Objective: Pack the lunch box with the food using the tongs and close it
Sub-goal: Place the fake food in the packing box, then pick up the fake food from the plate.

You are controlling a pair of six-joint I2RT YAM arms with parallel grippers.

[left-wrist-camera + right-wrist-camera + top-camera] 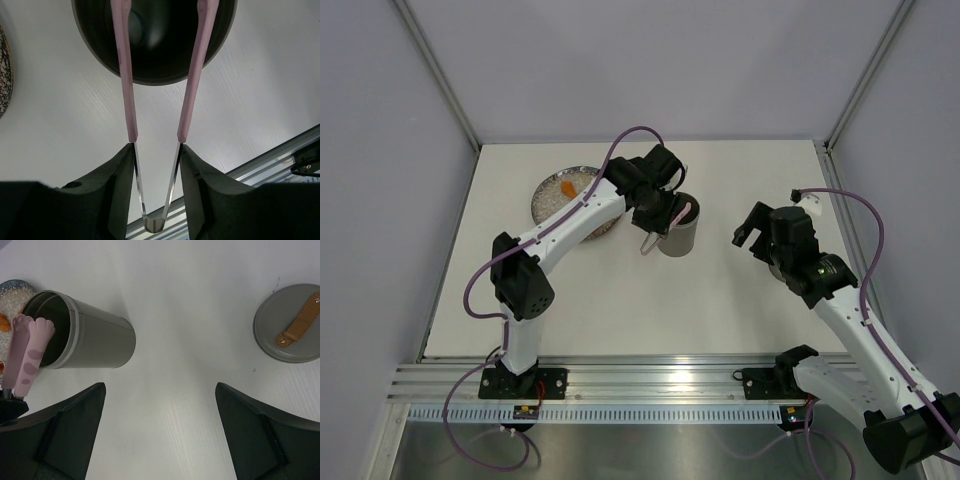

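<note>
The left gripper (156, 160) holds the tongs (125, 75) at the lunch box (100, 337), the right gripper (159, 390) gapes empty, food (567, 186) lies on the plate (538, 200), the lid (280, 315) off.

left pincer (653, 222) holds pale pink tongs (684, 211) over tall grey cylindrical lunch box (680, 236), orange food piece (566, 186) on speckled round plate (548, 200)

The light is bright, soft and even. The lunch box (100, 342) throws only a faint, unsharp shadow on the table (175, 405) beside it; its inside is dark, with one pale reflection.
</note>
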